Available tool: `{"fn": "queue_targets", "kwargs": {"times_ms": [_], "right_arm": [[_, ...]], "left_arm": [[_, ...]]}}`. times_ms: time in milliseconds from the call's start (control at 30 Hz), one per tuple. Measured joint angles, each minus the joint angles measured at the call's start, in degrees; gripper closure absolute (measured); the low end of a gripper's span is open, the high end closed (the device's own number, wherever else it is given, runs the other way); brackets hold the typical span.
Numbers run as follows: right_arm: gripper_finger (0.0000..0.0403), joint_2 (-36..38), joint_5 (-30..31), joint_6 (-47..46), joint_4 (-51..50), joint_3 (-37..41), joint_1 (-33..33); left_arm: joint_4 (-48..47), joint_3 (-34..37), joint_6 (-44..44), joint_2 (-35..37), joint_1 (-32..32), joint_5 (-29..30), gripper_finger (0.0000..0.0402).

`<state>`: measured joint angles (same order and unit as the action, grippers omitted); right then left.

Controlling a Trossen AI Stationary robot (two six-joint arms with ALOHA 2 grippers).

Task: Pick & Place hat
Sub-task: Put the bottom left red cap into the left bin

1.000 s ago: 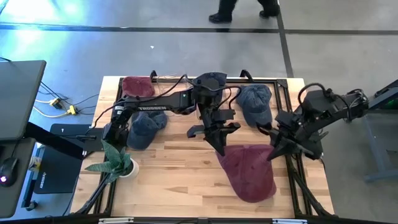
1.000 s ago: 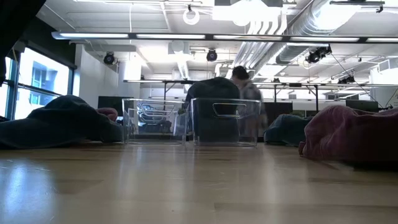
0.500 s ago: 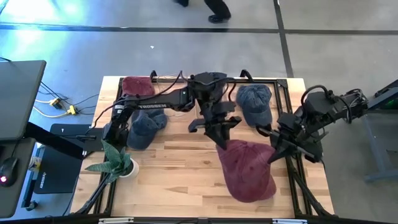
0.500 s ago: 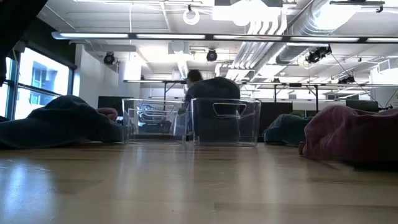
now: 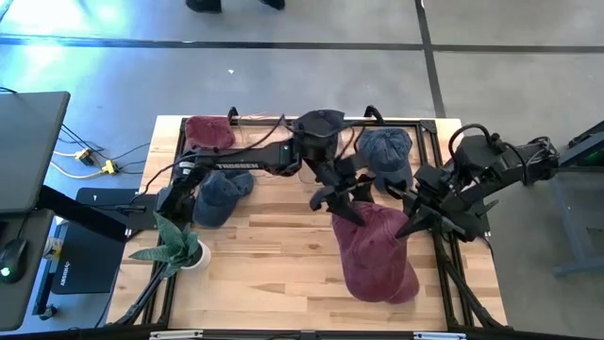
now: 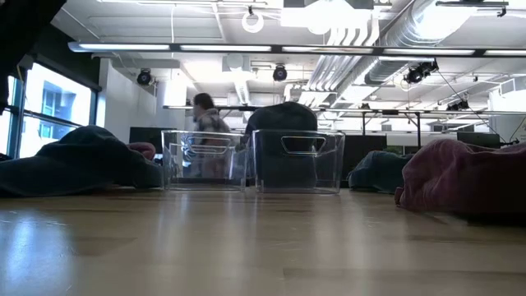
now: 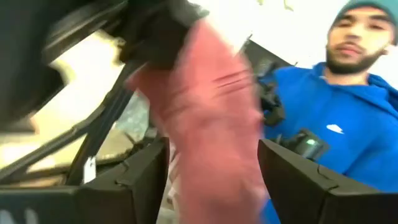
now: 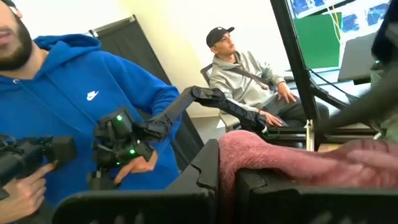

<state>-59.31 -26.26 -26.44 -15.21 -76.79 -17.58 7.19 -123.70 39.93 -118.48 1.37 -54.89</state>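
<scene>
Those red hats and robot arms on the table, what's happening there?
Two robot arms are handling a big maroon hat above the wooden table. The right gripper is shut on the hat's edge, while the left gripper, open, sits at its other side. Other hats lie around, including a blue hat.

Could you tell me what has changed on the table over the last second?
The left gripper has opened its fingers around the maroon hat and shifted toward the right arm. The right gripper stays shut on the hat's edge, and the hat has bunched up narrower. The blue hats, the red hat, the plant and the clear bins have not moved.
</scene>
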Motion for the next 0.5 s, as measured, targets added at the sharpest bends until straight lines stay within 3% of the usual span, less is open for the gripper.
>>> {"fn": "queue_targets", "kwargs": {"times_ms": [300,500], "right_arm": [[0.0399,0.0,0.0,1.2,-2.6,0.0,1.6],[0.0397,0.0,0.0,1.0,-3.2,0.0,1.6]], "left_arm": [[2.4,0.0,5.2,-1.1,-1.6,-0.9,0.0171],[3.5,-0.1,6.9,-0.7,-1.8,-1.8,0.0249]]}}
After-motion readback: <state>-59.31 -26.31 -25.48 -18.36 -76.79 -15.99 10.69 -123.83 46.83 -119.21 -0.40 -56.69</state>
